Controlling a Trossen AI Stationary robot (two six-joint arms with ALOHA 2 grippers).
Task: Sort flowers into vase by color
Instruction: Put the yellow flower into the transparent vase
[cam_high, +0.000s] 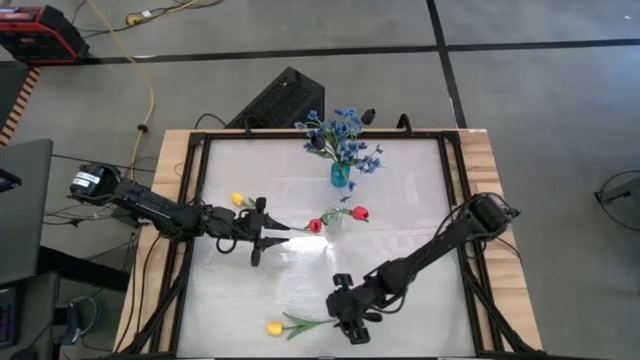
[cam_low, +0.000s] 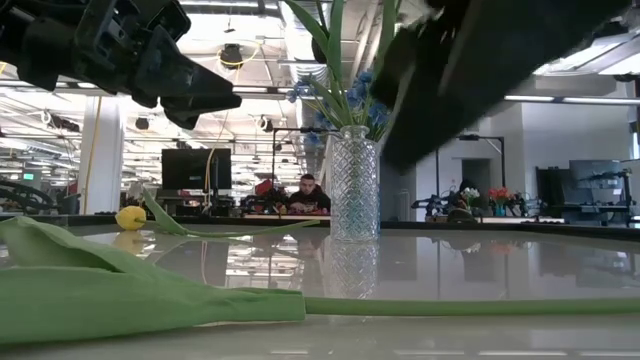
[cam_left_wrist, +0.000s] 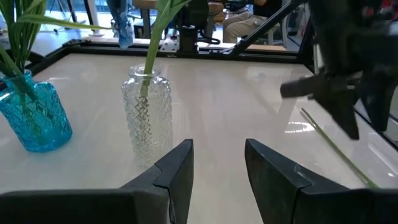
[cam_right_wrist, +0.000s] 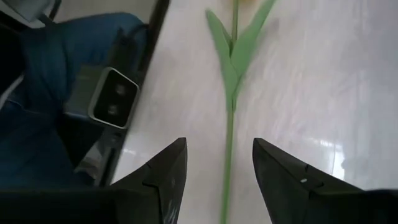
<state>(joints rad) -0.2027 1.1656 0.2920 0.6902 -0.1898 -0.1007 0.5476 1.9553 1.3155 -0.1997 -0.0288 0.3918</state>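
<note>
A blue vase (cam_high: 340, 176) (cam_left_wrist: 34, 118) at the far middle holds blue flowers (cam_high: 345, 135). In front of it a clear glass vase (cam_left_wrist: 146, 115) (cam_low: 353, 185) holds red tulips (cam_high: 315, 226). One yellow tulip (cam_high: 275, 328) lies near the front edge, its stem (cam_right_wrist: 229, 155) and leaves (cam_low: 100, 290) flat on the table. My right gripper (cam_high: 350, 322) (cam_right_wrist: 217, 180) hovers open over that stem, a finger on either side, apart from it. Another yellow tulip (cam_high: 237, 199) (cam_low: 130, 217) lies by my left gripper (cam_high: 262, 240) (cam_left_wrist: 217, 168), which is open, held level and pointing at the clear vase.
A black frame rail (cam_high: 190, 230) runs along the table's sides. A small camera (cam_right_wrist: 112, 93) sits at the front edge close to my right gripper. Bare white table lies between the two arms and to the right of the vases.
</note>
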